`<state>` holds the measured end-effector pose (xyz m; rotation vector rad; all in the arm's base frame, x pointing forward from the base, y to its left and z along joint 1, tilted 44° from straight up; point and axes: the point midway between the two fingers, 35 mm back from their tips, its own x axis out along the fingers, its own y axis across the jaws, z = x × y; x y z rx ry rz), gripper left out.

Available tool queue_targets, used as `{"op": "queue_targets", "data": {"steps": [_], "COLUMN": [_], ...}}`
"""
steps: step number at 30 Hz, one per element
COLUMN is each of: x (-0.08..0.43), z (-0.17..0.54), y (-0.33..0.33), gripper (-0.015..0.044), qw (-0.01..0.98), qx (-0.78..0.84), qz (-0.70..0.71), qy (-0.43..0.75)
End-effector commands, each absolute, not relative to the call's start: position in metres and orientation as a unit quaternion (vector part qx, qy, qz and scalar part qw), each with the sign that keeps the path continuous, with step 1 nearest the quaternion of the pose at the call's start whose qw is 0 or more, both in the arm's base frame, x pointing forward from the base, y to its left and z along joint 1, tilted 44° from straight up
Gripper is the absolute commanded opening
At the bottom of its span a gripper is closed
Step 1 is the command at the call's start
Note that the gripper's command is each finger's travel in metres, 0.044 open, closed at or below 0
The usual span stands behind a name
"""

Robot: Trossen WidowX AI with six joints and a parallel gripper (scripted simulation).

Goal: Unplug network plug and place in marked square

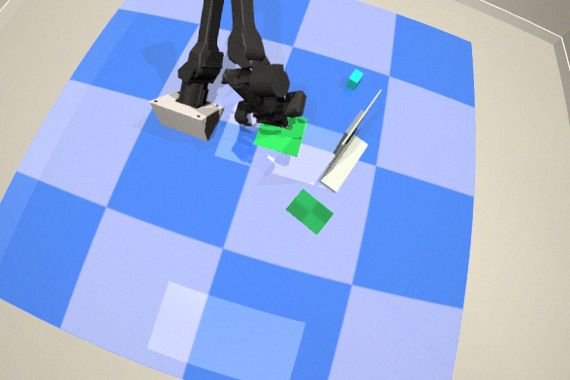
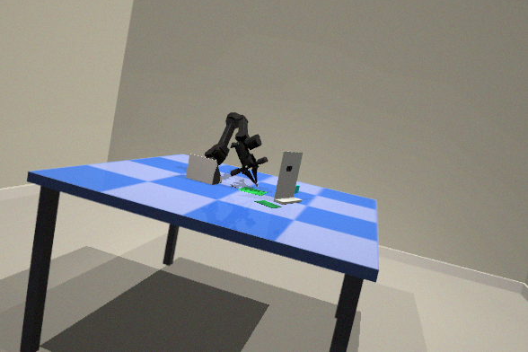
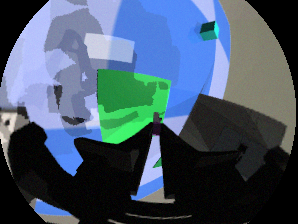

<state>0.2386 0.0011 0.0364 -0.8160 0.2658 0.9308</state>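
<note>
Pale beige walls stand round the blue-and-lilac chequered bench [image 1: 170, 174] [image 2: 189, 213]. Pinched between the narrowly set black fingers [image 1: 287, 125] [image 2: 256, 183], the small dark plug [image 3: 156, 125] is out of its socket, above or near the bright green square [image 1: 279, 138] [image 2: 252, 191] [image 3: 132, 102]. The upright grey panel [image 1: 365, 113] [image 2: 288, 180] [image 3: 235, 122] stands apart from it. Placing seems in hand: next, lower the plug inside whichever green patch is the marked one, release, then back away. A darker green patch [image 1: 310, 211] [image 2: 268, 204] [image 3: 158, 162] lies nearby.

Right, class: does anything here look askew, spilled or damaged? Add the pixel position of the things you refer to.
Nothing spilled or visibly damaged. The panel [image 1: 359, 118] [image 2: 294, 181] stands upright, and the gripper [image 1: 288, 126] [image 2: 257, 185] [image 3: 156, 125] pinches the small plug [image 3: 156, 128] over the bright green square [image 1: 278, 140] [image 2: 252, 190] [image 3: 132, 90].
</note>
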Motion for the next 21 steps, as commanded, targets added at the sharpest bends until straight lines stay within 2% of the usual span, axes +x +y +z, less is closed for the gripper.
{"op": "queue_targets", "data": {"steps": [1,21], "x": [0.238,0.237], "z": [0.033,0.022], "y": [0.003,0.018], "gripper": [0.0,0.0], "qw": [0.807,0.809], "qx": [-0.38,-0.378], "qz": [0.434,0.433], "qy": [0.128,0.125]}}
